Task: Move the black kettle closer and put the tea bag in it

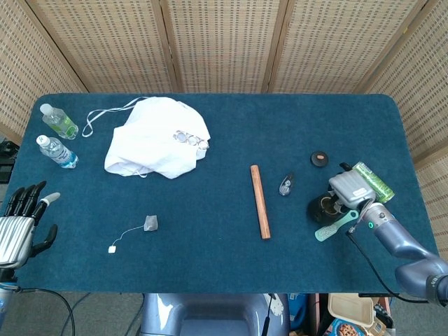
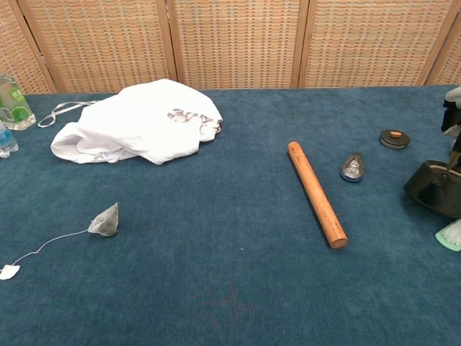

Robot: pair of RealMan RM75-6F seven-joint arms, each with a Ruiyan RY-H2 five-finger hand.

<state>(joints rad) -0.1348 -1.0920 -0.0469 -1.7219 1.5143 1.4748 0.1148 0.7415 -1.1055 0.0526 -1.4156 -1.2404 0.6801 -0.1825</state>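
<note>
The black kettle (image 1: 323, 208) (image 2: 434, 189) stands lidless at the table's right side, a little tilted in the chest view. My right hand (image 1: 348, 187) (image 2: 453, 115) is on its far right side and grips it; how the fingers wrap is hidden. The kettle's small round lid (image 1: 320, 159) (image 2: 395, 138) lies behind it. The tea bag (image 1: 151, 223) (image 2: 106, 220) lies front left with its string and white tag (image 1: 112, 248) (image 2: 9, 272). My left hand (image 1: 19, 224) hovers off the table's left front corner, fingers spread and empty.
A wooden stick (image 1: 260, 201) (image 2: 317, 193) lies mid-table, with a small glass object (image 1: 285, 185) (image 2: 353, 166) to its right. A white cloth (image 1: 157, 137) and two bottles (image 1: 59, 120) sit at the back left. A green packet (image 1: 373, 180) and a pale green brush (image 1: 334, 225) lie by the kettle.
</note>
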